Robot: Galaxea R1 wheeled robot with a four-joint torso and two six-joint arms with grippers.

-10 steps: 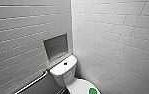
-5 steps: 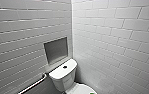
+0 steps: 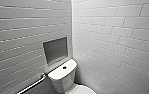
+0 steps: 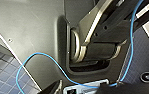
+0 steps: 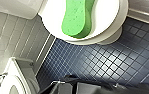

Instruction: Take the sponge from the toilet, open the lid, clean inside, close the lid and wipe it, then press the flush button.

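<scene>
The toilet (image 3: 63, 78) stands in the wall corner, flush button (image 3: 64, 67) centred on its tank top, niche (image 3: 55, 50) behind, grab bar (image 3: 33, 84) at left; the sponge (image 5: 76, 18) lies on its lid (image 5: 107, 17).

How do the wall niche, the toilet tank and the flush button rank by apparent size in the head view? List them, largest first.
1. Toilet tank and wall niche: about alike in apparent size; the tank sits nearer the camera, so no sure ranking between them.
2. Flush button: by far the smallest.
</scene>
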